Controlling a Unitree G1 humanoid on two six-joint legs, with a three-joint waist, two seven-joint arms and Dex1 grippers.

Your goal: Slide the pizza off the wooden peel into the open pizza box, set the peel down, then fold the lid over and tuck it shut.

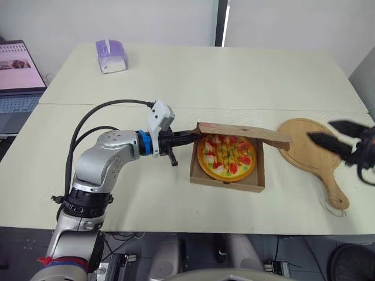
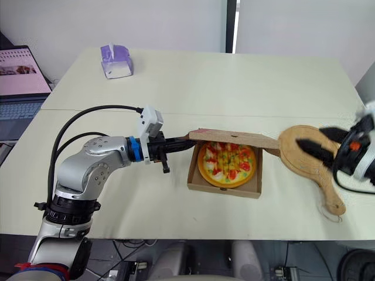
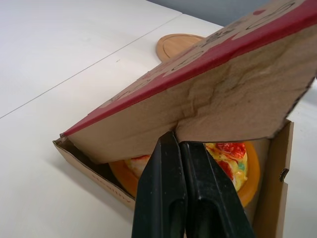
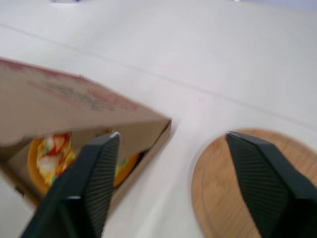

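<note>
the lid (image 1: pixel 246 132), pinched by the closed left fingers (image 3: pixel 163 188), should be lowered squarely onto the pizza box (image 1: pixel 225 181), the open right fingers (image 4: pixel 94 168) held clear.

Head eyes look down over table (image 1: pixel 234 76); wrist cameras (close in) share the pizza box (image 3: pixel 223 94).

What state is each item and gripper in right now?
pizza, in the pizza box
lid, half folded over, untucked
peel, flat on table, empty
left gripper, shut on lid
right gripper, open, empty
laptop, open, screen lit
</note>
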